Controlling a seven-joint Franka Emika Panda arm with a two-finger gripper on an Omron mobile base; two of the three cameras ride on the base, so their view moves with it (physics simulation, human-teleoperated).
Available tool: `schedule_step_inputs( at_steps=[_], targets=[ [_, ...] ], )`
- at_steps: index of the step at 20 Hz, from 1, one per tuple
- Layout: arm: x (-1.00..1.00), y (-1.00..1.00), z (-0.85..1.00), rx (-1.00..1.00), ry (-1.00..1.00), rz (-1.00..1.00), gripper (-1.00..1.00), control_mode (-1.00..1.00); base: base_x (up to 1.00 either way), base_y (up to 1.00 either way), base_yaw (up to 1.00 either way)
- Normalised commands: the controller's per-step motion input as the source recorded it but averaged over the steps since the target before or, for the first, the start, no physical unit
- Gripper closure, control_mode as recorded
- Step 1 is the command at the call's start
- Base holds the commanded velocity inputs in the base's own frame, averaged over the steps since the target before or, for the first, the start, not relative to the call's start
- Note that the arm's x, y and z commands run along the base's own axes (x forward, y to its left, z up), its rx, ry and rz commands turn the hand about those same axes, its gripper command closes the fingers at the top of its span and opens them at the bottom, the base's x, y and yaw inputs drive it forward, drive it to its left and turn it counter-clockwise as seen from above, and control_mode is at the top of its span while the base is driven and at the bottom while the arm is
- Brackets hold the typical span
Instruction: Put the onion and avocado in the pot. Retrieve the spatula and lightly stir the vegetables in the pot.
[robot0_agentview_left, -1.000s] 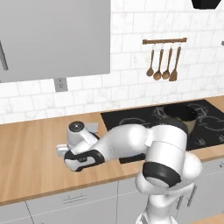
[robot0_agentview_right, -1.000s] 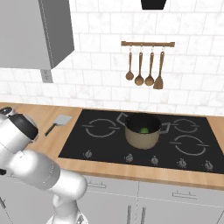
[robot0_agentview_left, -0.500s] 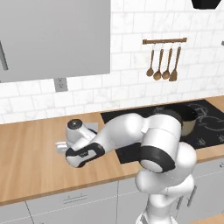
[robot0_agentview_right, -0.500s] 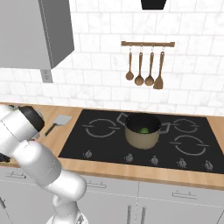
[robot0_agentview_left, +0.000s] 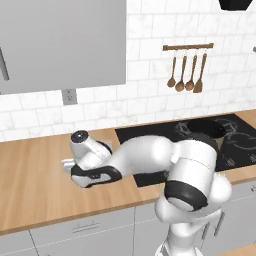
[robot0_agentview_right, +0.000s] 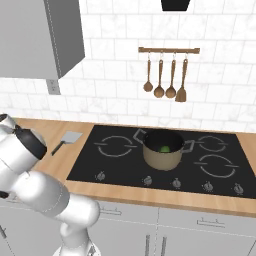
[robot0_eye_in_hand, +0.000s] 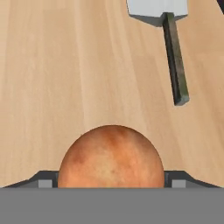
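1. The pot (robot0_agentview_right: 163, 150) stands on the black cooktop (robot0_agentview_right: 120, 167), between the burner rings, with its two grey side handles pointing left and right.
2. Inside the pot, against its dark interior, a small green item (robot0_agentview_right: 163, 148) shows; nothing more of the pot's contents can be made out from the right base view.
3. In the left base view the pot's lower body is mostly hidden behind the robot's white arm, with its dark opening visible.
4. The onion (robot0_eye_in_hand: 111, 156) sits low in the hand view, large and close, between the two dark finger tips of the gripper (robot0_eye_in_hand: 111, 181).
5. The finger tips flank the onion on either side, but whether they press on it cannot be told, since the contact points are hidden behind the ball.
6. Wooden counter (robot0_eye_in_hand: 65, 78) lies under and beyond the onion; whether the onion rests on it or is lifted clear cannot be told.
7. The spatula (robot0_eye_in_hand: 168, 39) lies flat on the counter beyond the onion, well apart from it, blade away from the camera and thin dark handle pointing back toward it.
8. In the right base view the spatula (robot0_agentview_right: 67, 140) lies on the wood just left of the cooktop's edge, outside the pot.
9. In the left base view the gripper (robot0_agentview_left: 70, 167) is held low over the counter, left of the cooktop.
10. Four wooden utensils (robot0_agentview_right: 165, 75) hang from a rail on the tiled wall above the cooktop.
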Motion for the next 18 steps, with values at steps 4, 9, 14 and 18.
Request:
schedule_step_inputs(
  at_steps=[4, 9, 14, 18],
  targets=[
    [-0.66, -0.90, 0.83, -0.14, -0.06, 0.04, 1.00, -1.00, 0.00, 0.00, 0.00],
    [-0.38, -1.00, 0.77, -0.08, -0.01, 0.00, 1.00, -1.00, 0.00, 0.00, 0.00],
    [-0.04, -1.00, 0.59, -0.02, 0.02, -0.05, 1.00, -1.00, 0.00, 0.00, 0.00],
    [0.00, -1.00, 0.38, 0.00, 0.04, -0.08, 1.00, -1.00, 0.00, 0.00, 0.00]
  ],
)
